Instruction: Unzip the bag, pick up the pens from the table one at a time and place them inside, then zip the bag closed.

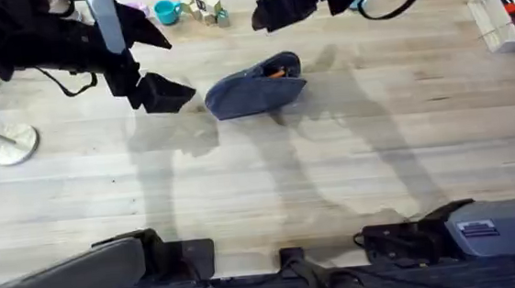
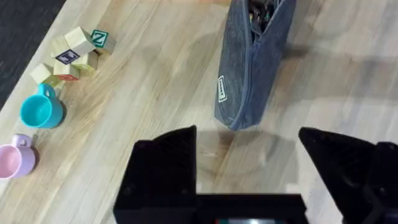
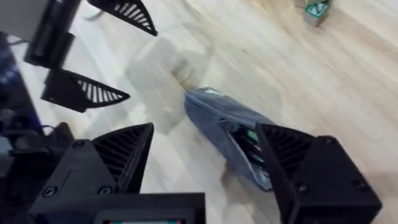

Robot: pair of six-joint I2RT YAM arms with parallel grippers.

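Lying unzipped on the table (image 1: 350,155), the bag (image 1: 255,87) holds pens (image 1: 277,70); both hands gape wide.

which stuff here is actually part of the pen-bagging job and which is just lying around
Part of the job: the bag, partly unzipped, with pens showing inside; the table; the left gripper and right gripper, both open and empty.

Lying about: toy blocks, teal cup, pink cup, white tray.
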